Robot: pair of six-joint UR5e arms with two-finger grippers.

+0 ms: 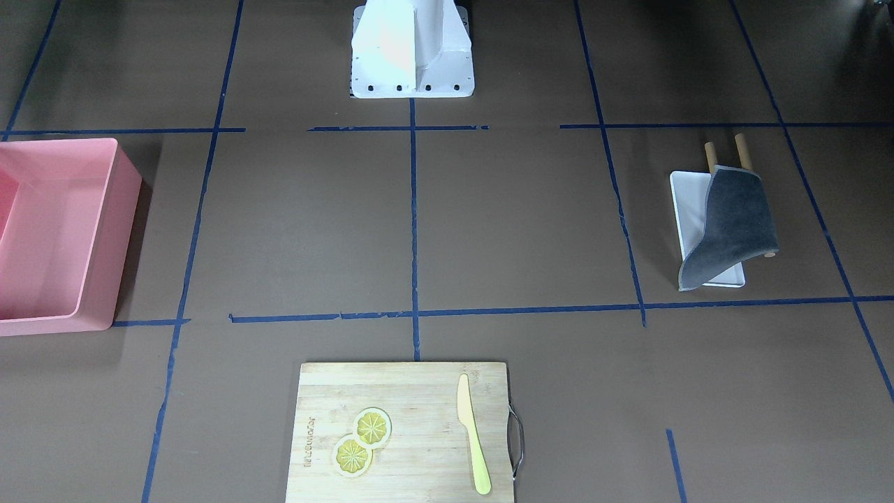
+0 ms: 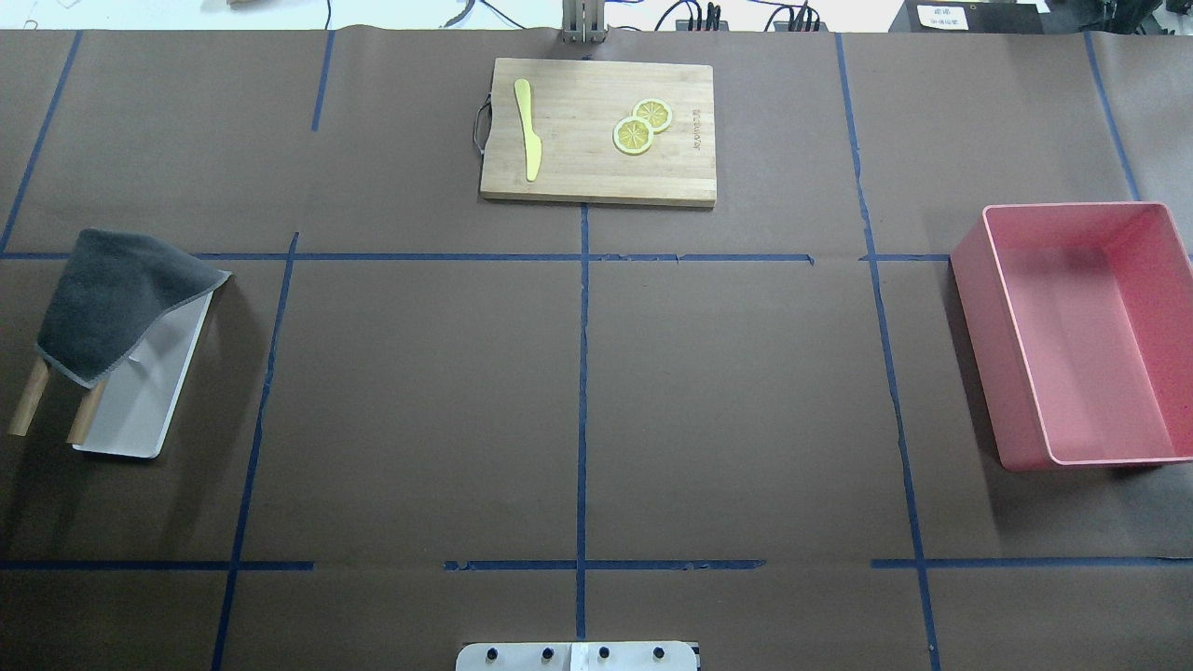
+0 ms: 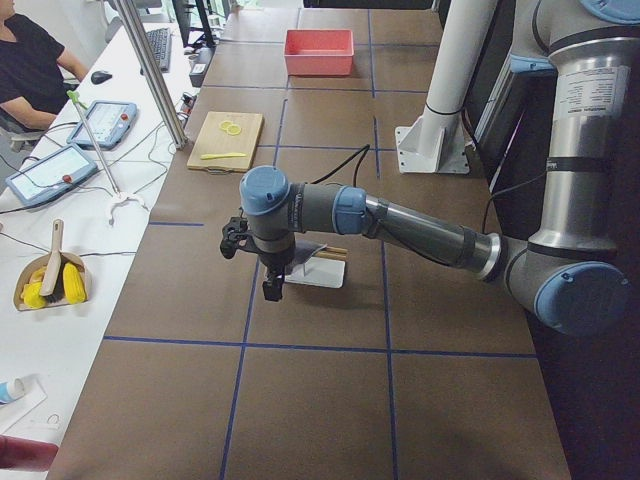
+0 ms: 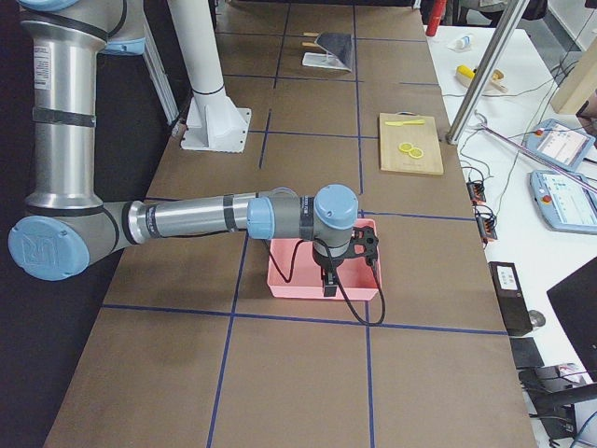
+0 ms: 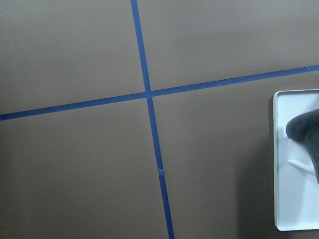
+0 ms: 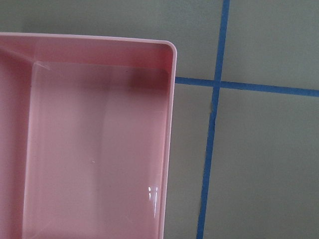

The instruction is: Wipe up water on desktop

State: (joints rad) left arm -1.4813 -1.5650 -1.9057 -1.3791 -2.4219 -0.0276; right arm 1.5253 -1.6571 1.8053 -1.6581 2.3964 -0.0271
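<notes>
The wide, flat, matte dark-brown counter (image 2: 419, 410), gridded with thin blue tape (image 2: 582, 373), looks evenly dull; whether the left claw (image 3: 272, 290) and right claw (image 4: 328, 286) are wide or narrow cannot be told.

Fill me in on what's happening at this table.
Nothing is being handled yet. The left gripper hangs above the desktop beside the white tray, which has a grey cloth draped over it. The right gripper hangs by the pink bin. No water shows on the desktop that I can make out.
</notes>
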